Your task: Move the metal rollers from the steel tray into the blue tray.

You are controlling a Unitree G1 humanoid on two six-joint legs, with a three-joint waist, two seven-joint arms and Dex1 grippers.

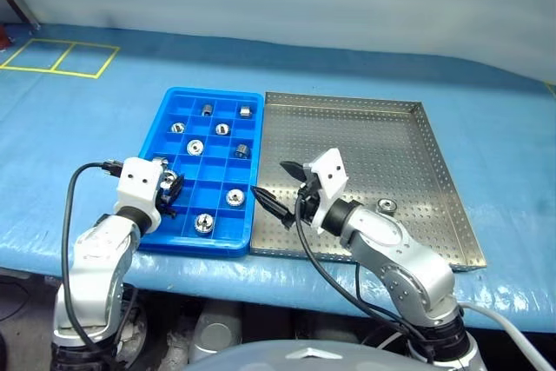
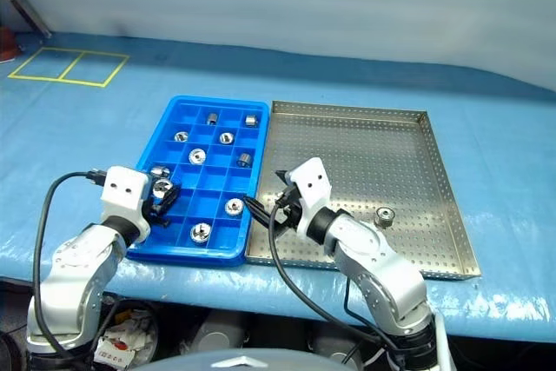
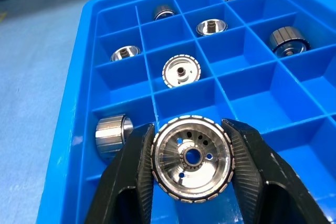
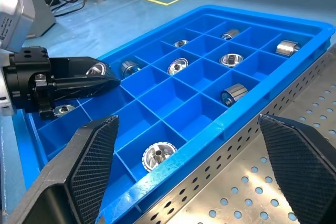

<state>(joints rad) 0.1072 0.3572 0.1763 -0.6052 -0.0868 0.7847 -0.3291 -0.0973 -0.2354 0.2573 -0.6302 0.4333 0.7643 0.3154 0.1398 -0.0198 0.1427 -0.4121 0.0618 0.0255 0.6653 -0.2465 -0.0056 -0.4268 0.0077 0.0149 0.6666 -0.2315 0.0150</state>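
Observation:
My left gripper is shut on a metal roller, a shiny ring with a dark central hole, held just above a near-left compartment of the blue tray. Several more rollers lie in other compartments, among them one mid-tray and one in the near row. A single roller sits on the steel tray near its front. Over the steel tray's near-left corner my right gripper stands open and empty, pointing toward the blue tray.
The two trays lie side by side on a pale blue table cover, the blue one on the left. Yellow tape squares mark the far left. The table's front edge runs just below both trays.

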